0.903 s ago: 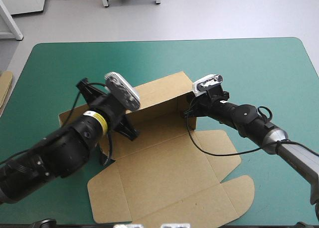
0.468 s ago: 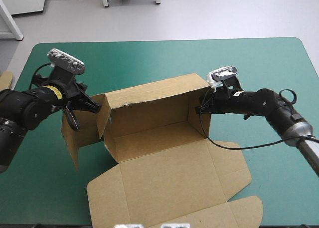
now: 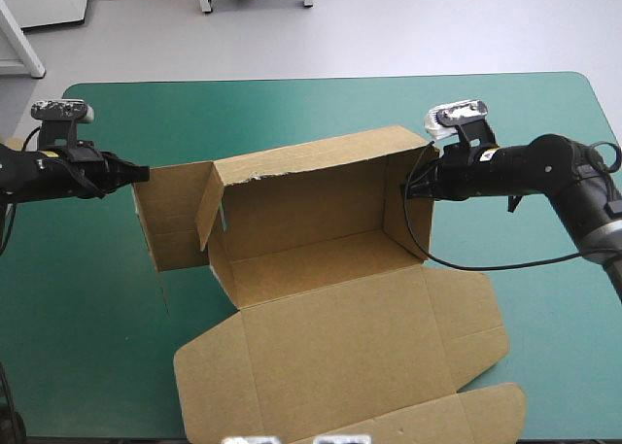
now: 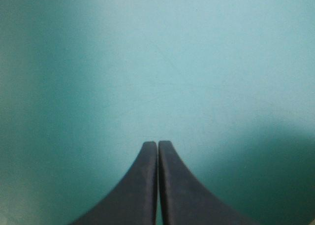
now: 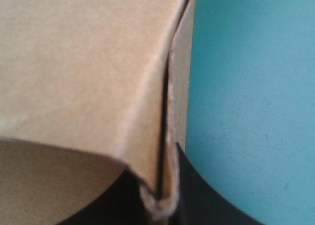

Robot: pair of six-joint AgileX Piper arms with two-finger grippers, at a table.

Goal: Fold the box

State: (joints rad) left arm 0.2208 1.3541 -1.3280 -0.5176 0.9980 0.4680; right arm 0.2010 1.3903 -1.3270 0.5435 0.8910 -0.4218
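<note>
Standing on the tabletop (image 3: 292,114), the box (image 3: 321,269) was seen with walls raised, lid (image 3: 330,366) flat. Its right wall (image 3: 406,206) was pinched by the right jaws; the left jaws were pressed together, empty, beside it.

Blocked mid-table by the raised walls (image 3: 301,206) of the box (image 3: 311,259); blocked nearer by its flat lid (image 3: 340,357); open over bare teal-green cover (image 3: 292,109) beyond and near left.

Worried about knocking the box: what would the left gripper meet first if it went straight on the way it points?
Probably the teal-green cover: the left wrist view shows nothing else ahead of the left gripper. From above its tip sits beside the left flap of the box, so depth is unclear.
</note>
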